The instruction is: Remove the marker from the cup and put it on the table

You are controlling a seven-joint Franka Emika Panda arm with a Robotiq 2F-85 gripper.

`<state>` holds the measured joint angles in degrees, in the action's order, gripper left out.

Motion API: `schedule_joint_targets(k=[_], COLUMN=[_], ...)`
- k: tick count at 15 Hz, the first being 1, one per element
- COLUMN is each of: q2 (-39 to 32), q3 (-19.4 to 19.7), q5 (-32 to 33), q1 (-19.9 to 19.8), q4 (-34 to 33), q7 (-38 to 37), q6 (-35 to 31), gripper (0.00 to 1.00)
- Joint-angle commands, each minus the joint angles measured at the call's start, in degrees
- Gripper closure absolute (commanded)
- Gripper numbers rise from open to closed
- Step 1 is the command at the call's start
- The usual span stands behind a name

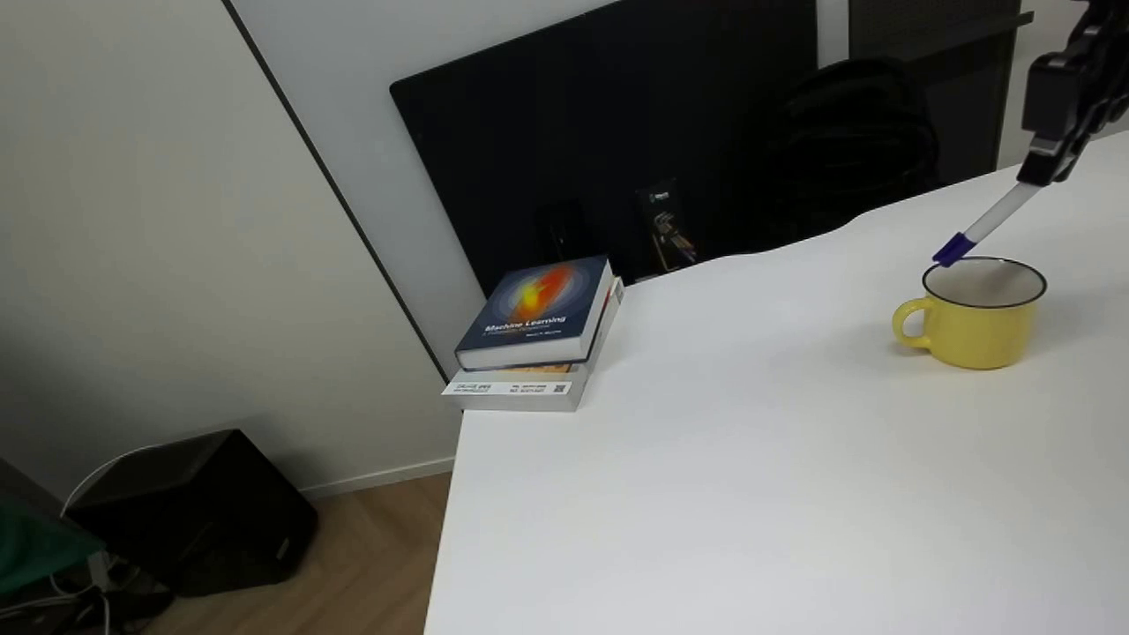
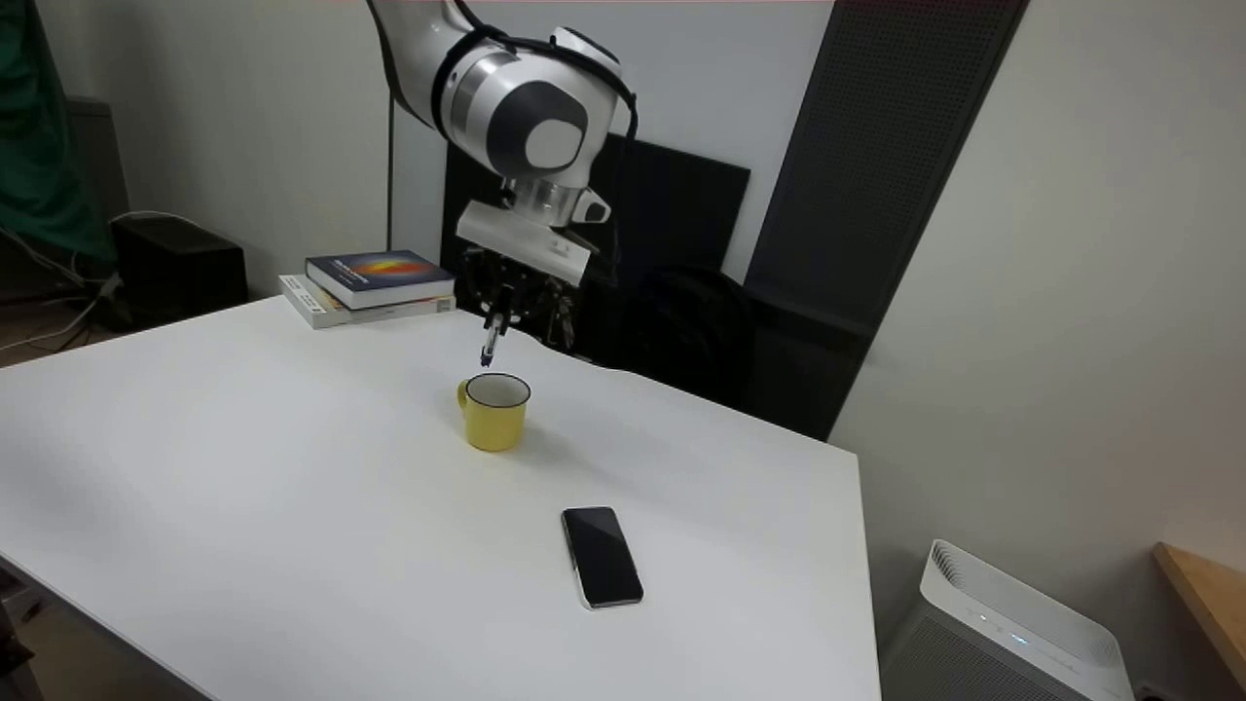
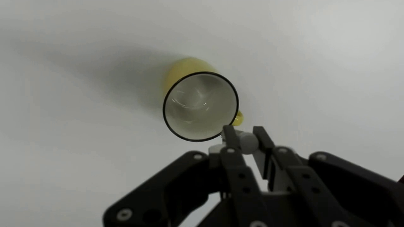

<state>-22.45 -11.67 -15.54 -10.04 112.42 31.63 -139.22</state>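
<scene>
Your gripper (image 3: 246, 135) has its jaws clamped on the marker (image 1: 990, 222), tilted, near the cup (image 1: 979, 337) but out of it; the marker should be light, stiff, maybe slippery: hold at this upper end

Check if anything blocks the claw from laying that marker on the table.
Only the cup might: the claw holds the marker close to it, near the handle. Off to the side, nothing visible stands between marker and table.
</scene>
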Motion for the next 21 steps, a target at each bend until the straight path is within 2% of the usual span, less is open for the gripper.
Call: schedule_joint_targets(k=[1, 9, 14, 21], q2=[0.32, -0.38, -1.19, 0.17], q3=[-0.90, 0.15, 2.11, 6.28], q5=[-7.25, -23.61, -29.73, -36.19], q1=[-1.51, -2.97, -2.23, -2.56], q4=[0.15, 3.87, 7.57, 16.37], q7=[3.59, 14.68, 18.73, 23.56], q6=[3.12, 9.44, 13.25, 15.61], gripper=[0.96, 0.96, 0.96, 0.96])
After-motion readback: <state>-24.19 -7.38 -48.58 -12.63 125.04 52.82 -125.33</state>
